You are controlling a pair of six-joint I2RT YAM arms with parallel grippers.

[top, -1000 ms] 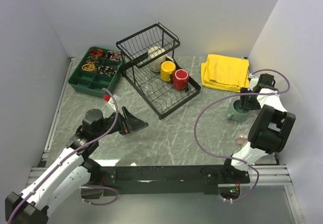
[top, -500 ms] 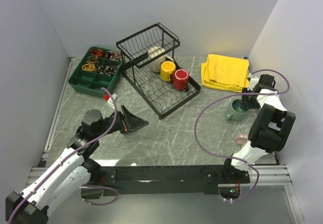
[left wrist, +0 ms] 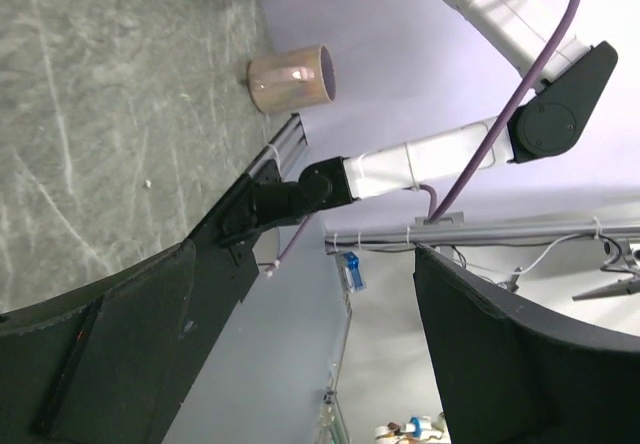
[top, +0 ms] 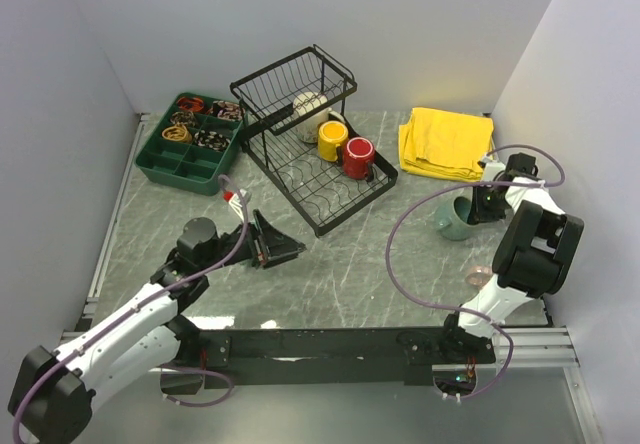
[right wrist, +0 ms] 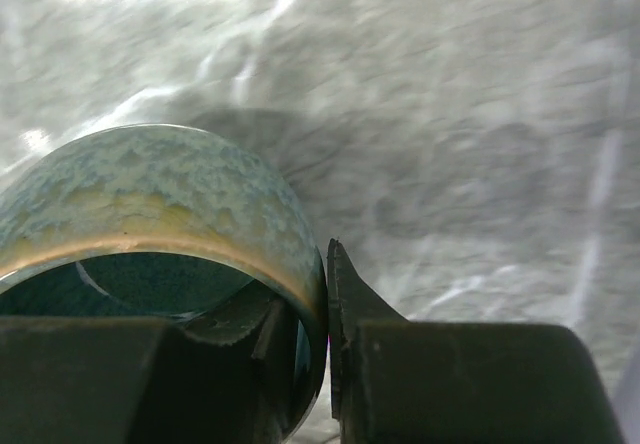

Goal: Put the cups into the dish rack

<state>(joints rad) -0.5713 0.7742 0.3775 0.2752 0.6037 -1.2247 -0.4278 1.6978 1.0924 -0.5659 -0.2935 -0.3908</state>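
Top external: yellow mug (top: 332,140), red mug (top: 358,157), cream mug (top: 311,105) in rack (top: 322,202); right hand (top: 481,204) clamps grey-green mug (top: 455,220) rim; pink cup (top: 478,277) left on worktop (top: 340,264); left hand (top: 283,237) spread, empty.

The end effector (right wrist: 318,309) pinches the rim of the grey-green mug (right wrist: 150,189), one finger inside, one outside. The mug is at 8 o'clock over the grey tabletop (right wrist: 480,144).

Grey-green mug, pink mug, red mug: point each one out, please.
grey-green mug (top: 453,222), top view, on its outer wall.
pink mug (left wrist: 285,79), left wrist view, on its side wall.
red mug (top: 358,159), top view, on its red body.
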